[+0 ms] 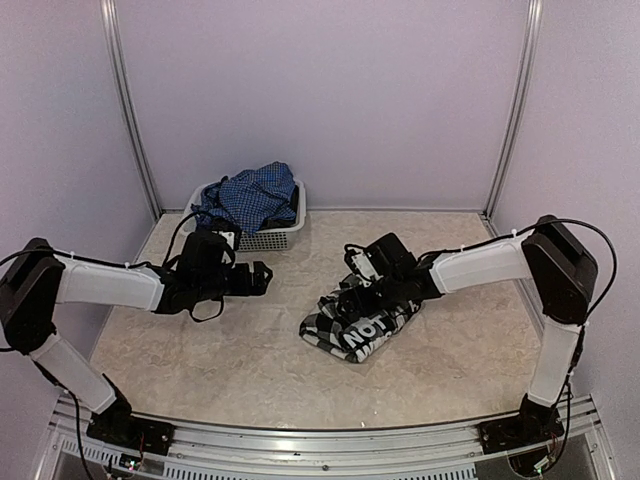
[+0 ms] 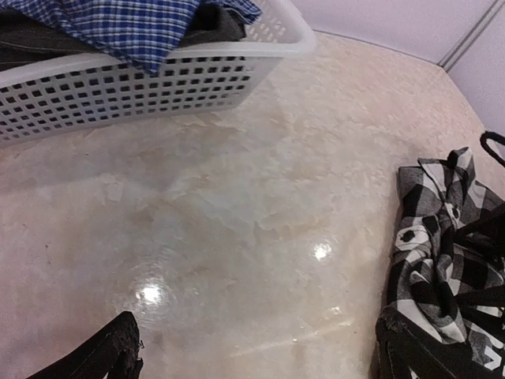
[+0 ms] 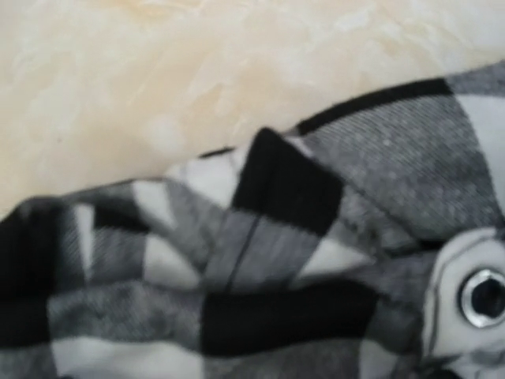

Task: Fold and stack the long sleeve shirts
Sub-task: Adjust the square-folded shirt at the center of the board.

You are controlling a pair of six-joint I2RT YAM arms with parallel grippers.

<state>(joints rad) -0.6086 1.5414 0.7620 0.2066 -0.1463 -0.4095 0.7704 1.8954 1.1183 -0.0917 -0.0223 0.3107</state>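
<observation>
Nearest the camera runs the rail (image 1: pixel 320 447) that carries both arm bases, and from there the scene reads left to right. On the left, the left fingers (image 1: pixel 258 277) hang spread wide above the bare counter (image 1: pixel 250 360), holding nothing and pointing toward the middle. Behind them the white mesh basket (image 1: pixel 262 240) sits by the back wall with the blue shirt (image 1: pixel 250 195) heaped in it, unfolded. Right of centre the black-and-white shirt (image 1: pixel 365 335) lies on the counter as a rumpled bundle with white letters showing at its near end, not yet a tidy rectangle. Over its far left edge the right fingers (image 1: pixel 345 298) are down at the cloth. The right wrist view is filled with check fabric and a metal snap (image 3: pixel 483 296) and shows no fingers, but they are parted wide and do not have any cloth. The step in hand looks like folding this shirt. To do it well, I'd take a single layer at an edge, lift it just clear of the bunched part, carry it across and lay it flat. The left fingers could pin the near side so the bundle doesn't slide on the smooth counter. Square it up before fetching the blue one, since a lumpy base makes a poor stack.
</observation>
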